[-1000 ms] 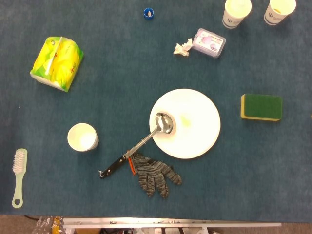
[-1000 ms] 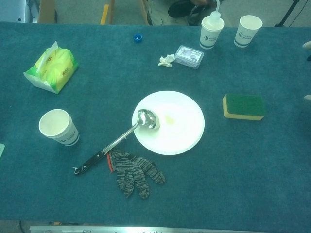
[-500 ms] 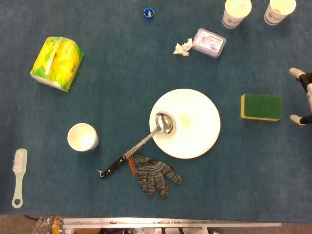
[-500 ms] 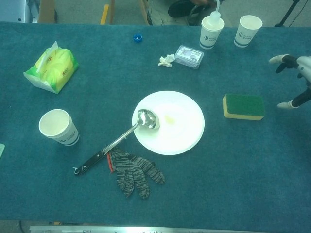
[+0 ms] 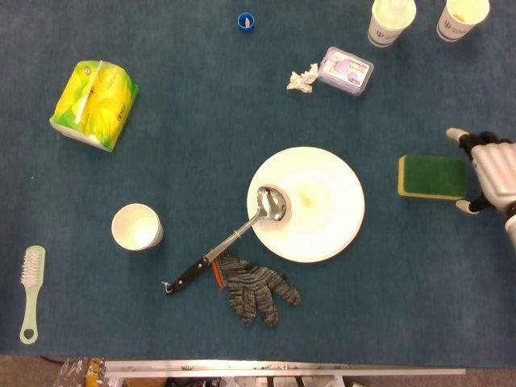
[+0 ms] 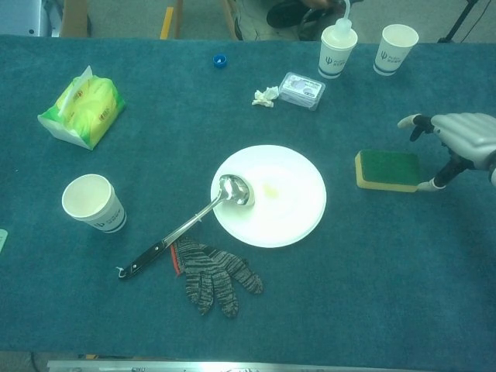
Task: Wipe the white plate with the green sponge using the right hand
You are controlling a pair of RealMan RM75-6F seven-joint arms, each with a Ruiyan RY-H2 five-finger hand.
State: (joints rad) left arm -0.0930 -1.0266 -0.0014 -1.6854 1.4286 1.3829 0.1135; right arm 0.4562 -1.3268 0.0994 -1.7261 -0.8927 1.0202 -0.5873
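Observation:
The white plate (image 5: pixel 314 211) (image 6: pixel 279 203) lies mid-table with a yellowish smear near its centre and the bowl of a metal ladle (image 5: pixel 270 203) (image 6: pixel 232 191) resting on its left part. The green sponge (image 5: pixel 431 176) (image 6: pixel 387 170), green on top with a yellow base, lies flat to the plate's right. My right hand (image 5: pixel 488 171) (image 6: pixel 457 139) hovers just right of the sponge, fingers spread and holding nothing, its thumb tip close to the sponge's near right corner. The left hand shows in neither view.
A grey knit glove (image 5: pixel 256 289) lies below the ladle handle. A paper cup (image 5: pixel 137 226), a tissue pack (image 5: pixel 93 93) and a brush (image 5: pixel 31 292) sit to the left. Two paper cups (image 5: pixel 392 21), a small box (image 5: pixel 345 69), crumpled paper and a blue cap (image 5: pixel 246 21) line the far side.
The right hand has come in from the right edge and moved left until it is beside the sponge. The sponge, plate and ladle have not moved.

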